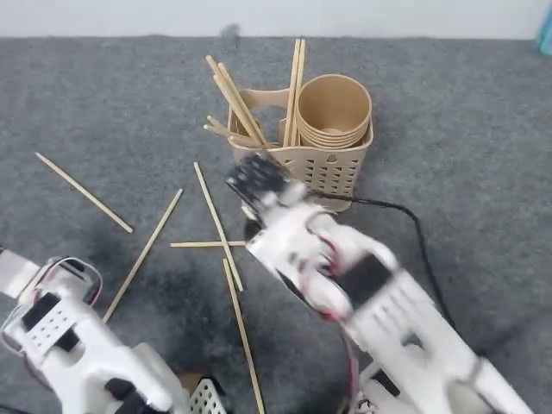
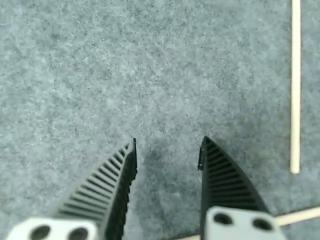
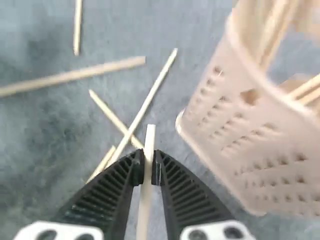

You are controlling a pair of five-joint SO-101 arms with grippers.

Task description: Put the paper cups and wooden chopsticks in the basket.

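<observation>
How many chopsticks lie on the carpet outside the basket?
5 chopsticks: one far left, one slanted, a long one before the basket, a partly hidden one crossing it, one at the near edge. The right gripper grips a sixth chopstick; more may be hidden.

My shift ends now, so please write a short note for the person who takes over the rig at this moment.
Right gripper: shut on a chopstick, beside the basket.
Left gripper: open, over bare grey mat.
Done: stacked paper cups and several chopsticks stand in the basket.
To do: drop in the held chopstick, then collect the loose chopsticks lying on the mat.
</observation>
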